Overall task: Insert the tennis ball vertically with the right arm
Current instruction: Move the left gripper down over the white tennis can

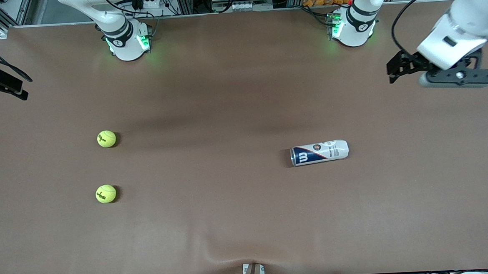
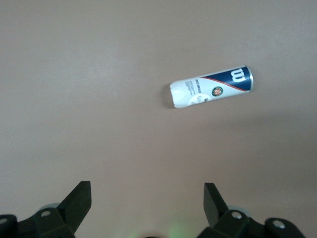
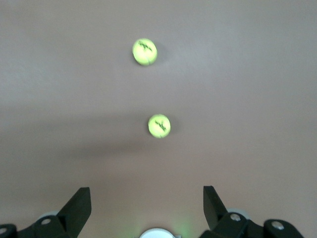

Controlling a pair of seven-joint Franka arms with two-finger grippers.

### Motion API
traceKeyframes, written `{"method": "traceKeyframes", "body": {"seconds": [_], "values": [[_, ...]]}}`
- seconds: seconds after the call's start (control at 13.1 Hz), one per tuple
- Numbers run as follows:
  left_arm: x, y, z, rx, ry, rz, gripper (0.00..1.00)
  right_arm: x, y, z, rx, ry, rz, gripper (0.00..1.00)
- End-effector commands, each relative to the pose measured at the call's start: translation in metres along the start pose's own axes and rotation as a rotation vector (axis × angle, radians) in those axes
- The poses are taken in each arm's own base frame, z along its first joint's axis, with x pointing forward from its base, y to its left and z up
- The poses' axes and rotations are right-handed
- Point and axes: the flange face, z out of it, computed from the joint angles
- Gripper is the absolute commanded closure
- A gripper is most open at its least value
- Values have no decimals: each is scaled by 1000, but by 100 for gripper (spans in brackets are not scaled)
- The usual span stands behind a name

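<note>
Gaping right gripper point(image 3: 143, 208), empty, above table point(image 3: 247, 74).

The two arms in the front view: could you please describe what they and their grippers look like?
Both arms are glossy white with dark bands at the joints and green lights on their bases. The left arm carries a black cable, a grey camera bracket and a black two-finger left gripper. The right gripper has matching black angular fingers.

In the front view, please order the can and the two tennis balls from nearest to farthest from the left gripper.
Measured from the open left gripper, raised at the left arm's end of the table:
1. Can, lying on its side near mid-table.
2. Tennis ball farther from the camera, toward the right arm's end.
3. Tennis ball nearer the camera, same end.
</note>
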Motion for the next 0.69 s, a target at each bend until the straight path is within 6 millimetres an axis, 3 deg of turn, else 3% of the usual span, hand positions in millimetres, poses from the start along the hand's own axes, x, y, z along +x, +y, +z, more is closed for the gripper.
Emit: {"method": "traceKeyframes", "body": {"seconds": [0.0, 0.08, 0.23, 0.53, 0.61], "values": [[14, 21, 14, -5, -24, 113, 0, -20, 39, -8, -61, -105, 71, 0], [19, 31, 26, -8, -47, 158, 0, -20, 52, -5, -135, -121, 102, 0], [34, 54, 45, -10, -74, 216, 0, -12, 69, 17, -232, -225, 142, 0], [70, 78, 93, 0, -136, 417, 0, -15, 104, 21, -306, -264, 208, 0], [76, 81, 103, 13, -149, 488, 0, 1, 116, 41, -402, -321, 224, 0]]}}
